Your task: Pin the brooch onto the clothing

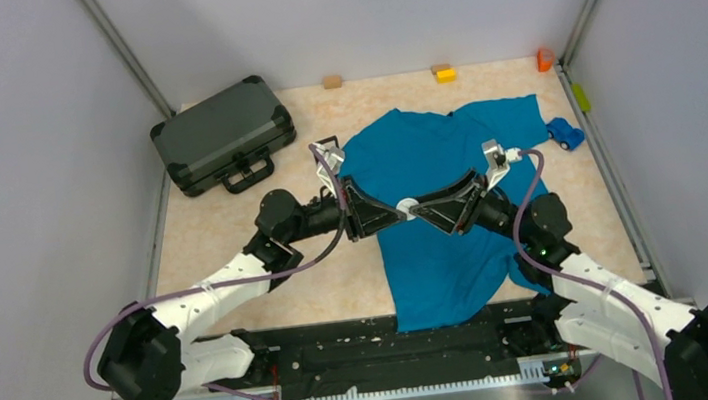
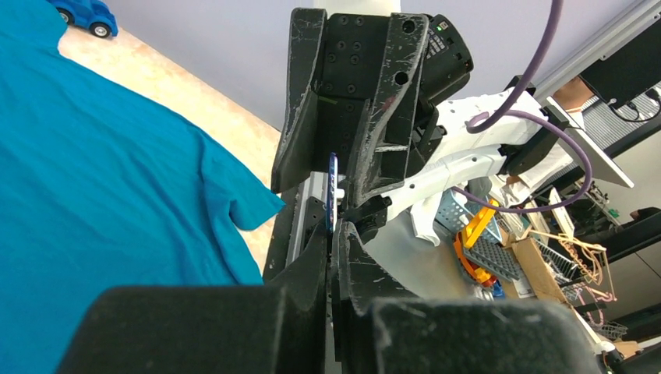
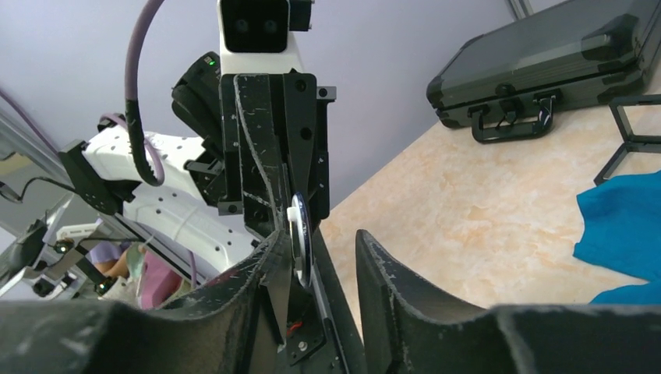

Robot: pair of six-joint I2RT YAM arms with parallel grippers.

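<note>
Teal fabric of the clothing (image 1: 437,261) lay spread on the mottled beige table (image 1: 234,244), but both arms crossed its middle and hid much of the chest. Its lower right corner ran under the right arm, and its hem reached the black rail (image 1: 396,341) at the near edge.

Over the shirt the two claws met tip to tip. The left gripper (image 1: 398,210) was clenched on the brooch (image 1: 408,205), which from above showed only as a small pale disc between the fingertips. In the left wrist view the brooch stood edge-on, a thin blue-rimmed sliver, and in the right one it was a narrow oval at a steep angle, so its face and any pin on its back could not be made out.

The right gripper (image 1: 423,210) was released. Its fingers (image 3: 374,265) stood on either side of the disc, one just beside it and the other plainly apart with a gap showing. Whether the nearer finger touched the brooch I could not tell. In the left wrist view the brooch was clear of the fabric.

A dark grey hard case (image 1: 222,136) lay at the far left, cut off at the edge of the right wrist view. A black frame (image 3: 633,132) beside a sleeve was cropped there too. A blue toy car (image 1: 565,133) sat by the far right sleeve. The small blocks (image 1: 443,73) along the back wall were too small to identify.
</note>
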